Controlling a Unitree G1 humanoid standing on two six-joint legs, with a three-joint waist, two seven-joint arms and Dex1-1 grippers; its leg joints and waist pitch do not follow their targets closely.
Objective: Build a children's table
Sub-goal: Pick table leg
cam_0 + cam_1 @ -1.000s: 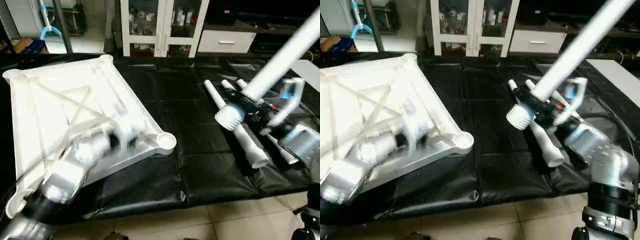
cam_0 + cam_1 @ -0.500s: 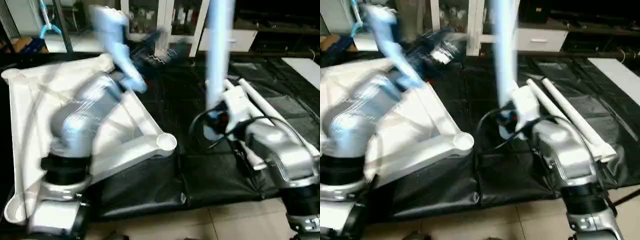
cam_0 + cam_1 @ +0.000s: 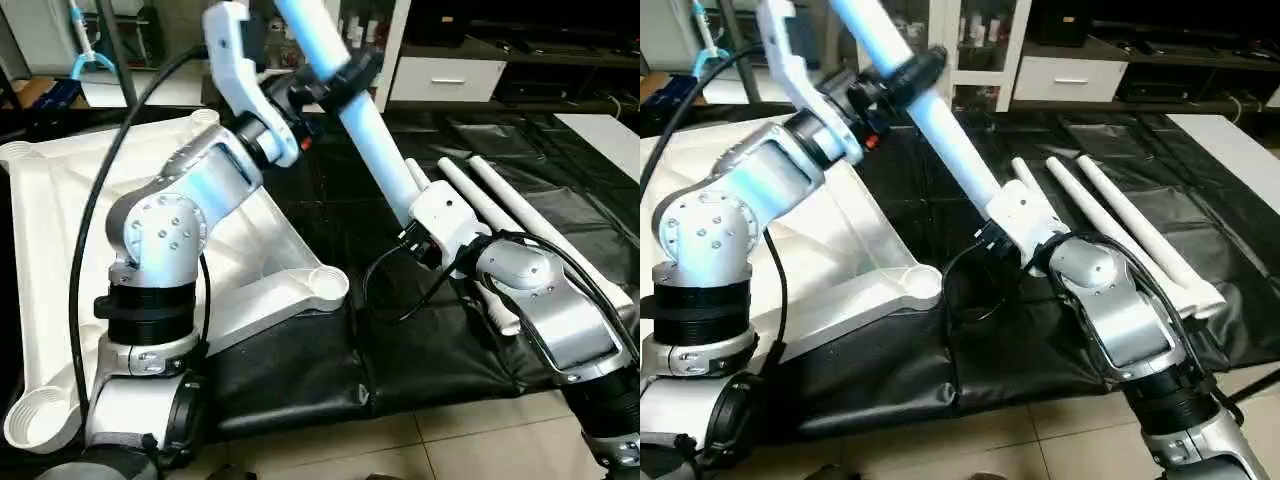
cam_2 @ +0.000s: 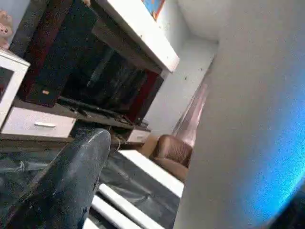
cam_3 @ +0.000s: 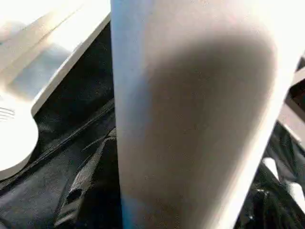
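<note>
Black padding [image 3: 330, 380] covers the work surface, with white cabinets [image 3: 440, 75] and dark shelving behind it. On the robot's left side the white tabletop [image 3: 60, 230] lies upside down, ribs up, one rounded corner socket [image 3: 322, 287] facing the middle; it sits where it did a second ago. Three spare legs [image 3: 1130, 225] lie side by side on the padding to the right, also unmoved.

What has changed is the fourth leg [image 3: 370, 140] and both arms. A second ago the right gripper [image 3: 425, 225] alone held this leg, slanting up toward the right, threaded end low. Half a second ago it stood nearly upright. Now it leans up toward the left, out past the top edge of the head views. The right gripper grasps its lower end above the padding, between the socket and the spare legs, fingers closed around the tube. The left arm, which lay low across the tabletop a second ago, has swung up, and the left gripper [image 3: 335, 78] is now about to clasp the leg higher along its length, black fingers [image 4: 66, 181] open around it. So only the right gripper holds the leg in the air, clear of the tabletop.
</note>
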